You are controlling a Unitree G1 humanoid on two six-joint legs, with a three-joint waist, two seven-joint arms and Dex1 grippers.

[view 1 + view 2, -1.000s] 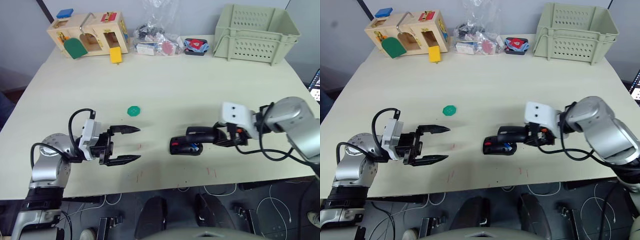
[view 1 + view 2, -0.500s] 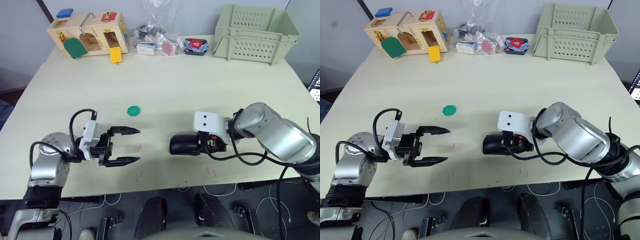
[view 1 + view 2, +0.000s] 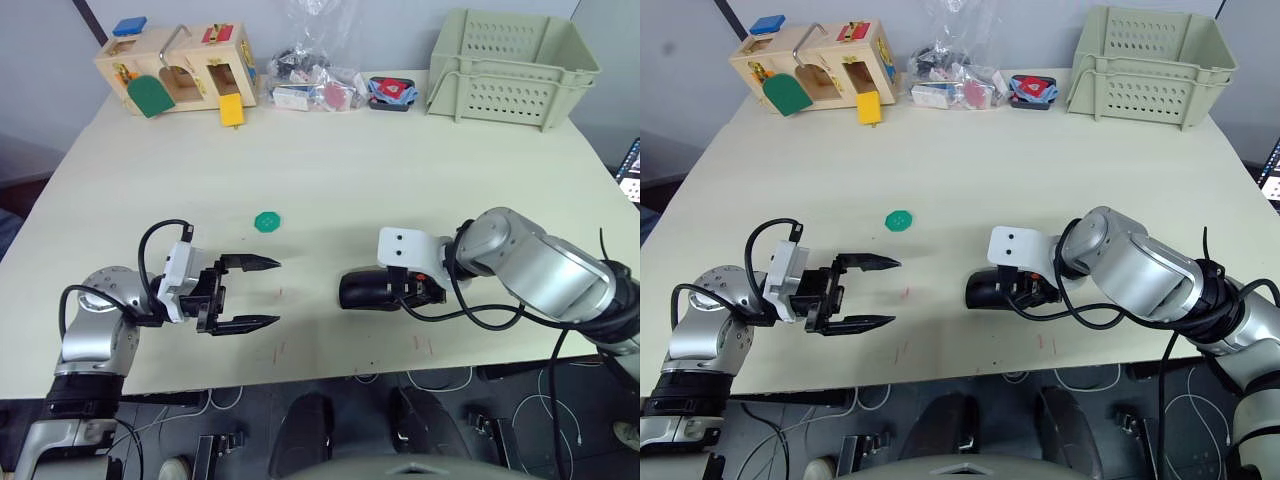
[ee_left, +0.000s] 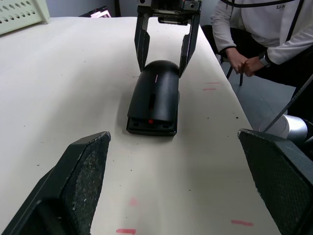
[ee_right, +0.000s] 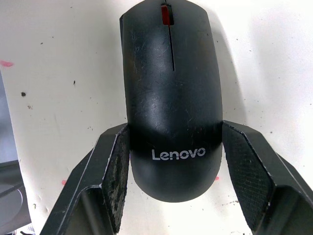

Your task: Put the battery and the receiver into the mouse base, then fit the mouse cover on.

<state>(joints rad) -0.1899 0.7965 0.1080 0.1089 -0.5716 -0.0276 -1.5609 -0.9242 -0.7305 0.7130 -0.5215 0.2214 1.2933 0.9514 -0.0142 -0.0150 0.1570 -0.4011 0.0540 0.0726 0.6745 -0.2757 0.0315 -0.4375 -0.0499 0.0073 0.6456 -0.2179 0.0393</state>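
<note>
The mouse cover (image 5: 171,98) is tilted over the mouse base (image 4: 150,126), its rounded end raised, the base lying flat on the table (image 3: 400,170) near its front edge, right of centre. Its long axis is running across the table, the scroll-wheel end pointing toward the robot's left and the rounded "Lenovo" end toward the right gripper (image 3: 400,287). That gripper is straddling the rounded end, one finger (image 5: 115,171) on each flank; the pads are pressing the shell. The left gripper (image 3: 262,293) is hovering well apart to the left, its fingers spread wide and holding nothing, aimed at the mouse.
</note>
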